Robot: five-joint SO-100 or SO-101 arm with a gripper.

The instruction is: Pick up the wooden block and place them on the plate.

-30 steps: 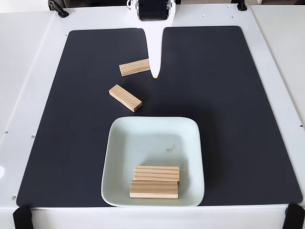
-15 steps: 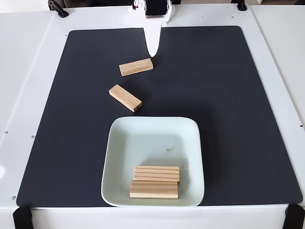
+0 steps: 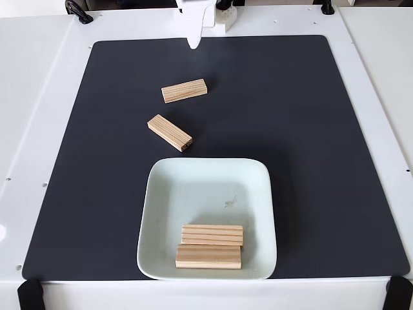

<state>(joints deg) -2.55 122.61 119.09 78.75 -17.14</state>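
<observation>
You have a white bench [image 3: 39, 97] with a black mat [image 3: 310, 129] covering most of it. On the mat, toward 12 o'clock, two wooden blocks lie apart: one [image 3: 184, 90] nearly level, the other [image 3: 170, 132] angled just toward 7 o'clock from it. The plate [image 3: 206, 187] sits on the mat at 6 o'clock, its near rim at the mat's edge.

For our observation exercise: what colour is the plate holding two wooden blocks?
Pale mint-white and glossy, seen in the fixed view: the plate.
</observation>
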